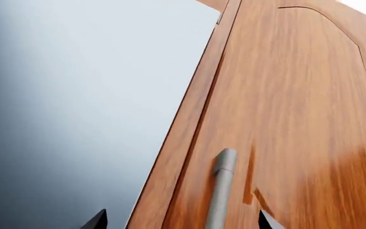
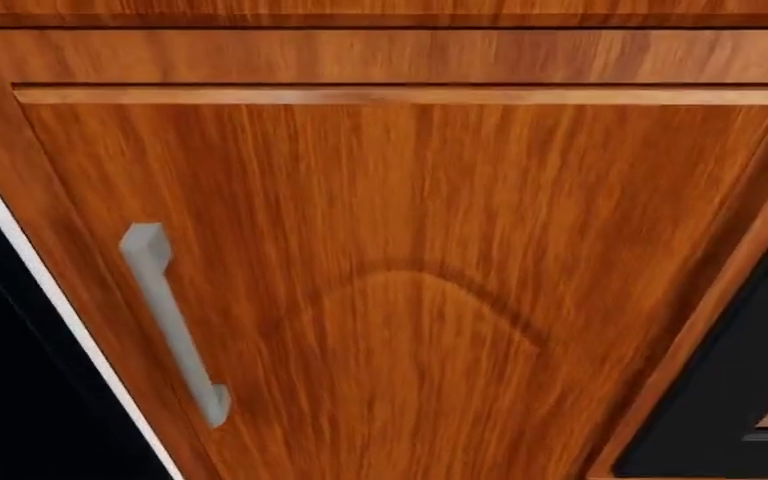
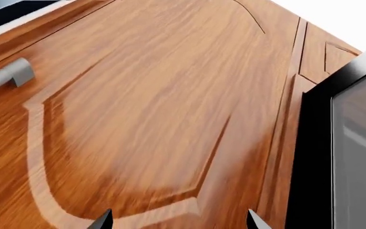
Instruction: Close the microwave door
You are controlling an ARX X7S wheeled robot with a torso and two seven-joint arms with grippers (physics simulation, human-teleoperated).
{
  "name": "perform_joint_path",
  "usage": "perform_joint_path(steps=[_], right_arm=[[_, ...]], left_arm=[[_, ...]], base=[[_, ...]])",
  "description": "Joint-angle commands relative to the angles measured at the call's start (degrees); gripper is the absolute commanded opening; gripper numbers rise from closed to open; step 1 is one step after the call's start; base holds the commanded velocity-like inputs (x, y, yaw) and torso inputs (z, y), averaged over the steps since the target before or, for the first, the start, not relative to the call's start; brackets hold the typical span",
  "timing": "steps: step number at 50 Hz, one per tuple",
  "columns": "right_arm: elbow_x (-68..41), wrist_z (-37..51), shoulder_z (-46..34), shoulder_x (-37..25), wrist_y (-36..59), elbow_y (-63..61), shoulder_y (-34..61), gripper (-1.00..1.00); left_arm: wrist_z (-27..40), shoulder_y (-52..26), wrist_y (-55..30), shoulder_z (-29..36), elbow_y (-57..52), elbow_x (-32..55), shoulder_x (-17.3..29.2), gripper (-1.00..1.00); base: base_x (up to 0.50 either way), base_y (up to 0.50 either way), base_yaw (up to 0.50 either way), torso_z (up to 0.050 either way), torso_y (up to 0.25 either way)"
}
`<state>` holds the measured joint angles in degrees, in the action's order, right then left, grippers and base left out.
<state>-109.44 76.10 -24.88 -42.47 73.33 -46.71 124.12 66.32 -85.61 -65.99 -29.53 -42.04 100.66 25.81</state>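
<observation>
The microwave door is out of view in all three views. My left gripper (image 1: 181, 222) is open, only its two dark fingertips (image 1: 97, 220) showing, spread wide in front of a wooden cabinet door (image 1: 297, 105) and its grey bar handle (image 1: 221, 191). My right gripper (image 3: 178, 220) is open too, its fingertips (image 3: 254, 220) apart over the raised panel of a wooden cabinet door (image 3: 145, 109). Neither gripper holds anything. Neither arm shows in the head view.
A wooden cabinet door (image 2: 411, 280) with a grey handle (image 2: 171, 320) fills the head view, very close. A black-framed grey glass panel (image 3: 354, 143) stands beside the wood in the right wrist view; black surfaces (image 2: 744, 380) flank the cabinet. A smooth grey surface (image 1: 75, 105) lies beside the left gripper.
</observation>
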Motion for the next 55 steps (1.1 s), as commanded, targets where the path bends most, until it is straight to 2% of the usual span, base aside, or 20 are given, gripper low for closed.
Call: perform_joint_path(steps=[1,7,18,24,55], right_arm=[[0.1,-0.07,-0.21,-0.2,-0.4,-0.04,-0.09,1.0],[0.13,-0.08,-0.38,-0.2,-0.6,0.03,-0.03,1.0],[-0.48,1.03,-2.53,-0.56,0.04,0.5,0.06,1.0],[-0.38,0.71,-2.78,-0.6,0.03,0.54,-0.14,1.0],[-0.92,0.54,-2.51,-2.35,-1.02,3.85,2.32,1.0]], left_arm=[[-0.09,0.26,0.55,0.3,-0.18,-0.01,0.24,1.0],[-0.13,0.33,0.79,0.5,-0.09,-0.12,0.39,1.0],[-0.18,0.42,1.3,0.72,-0.11,-0.19,0.75,1.0],[-0.2,0.32,1.55,0.96,-0.02,-0.33,0.91,1.0],[-1.86,1.18,2.3,1.63,-0.16,-2.7,1.18,1.0]], base=[[0.5,-0.18,0.0,0.0,0.0],[0.39,-0.29,0.0,0.0,0.002],[0.0,0.0,0.0,0.0,0.001],[0.47,0.0,0.0,0.0,0.0],[0.0,0.0,0.0,0.0,0.0]])
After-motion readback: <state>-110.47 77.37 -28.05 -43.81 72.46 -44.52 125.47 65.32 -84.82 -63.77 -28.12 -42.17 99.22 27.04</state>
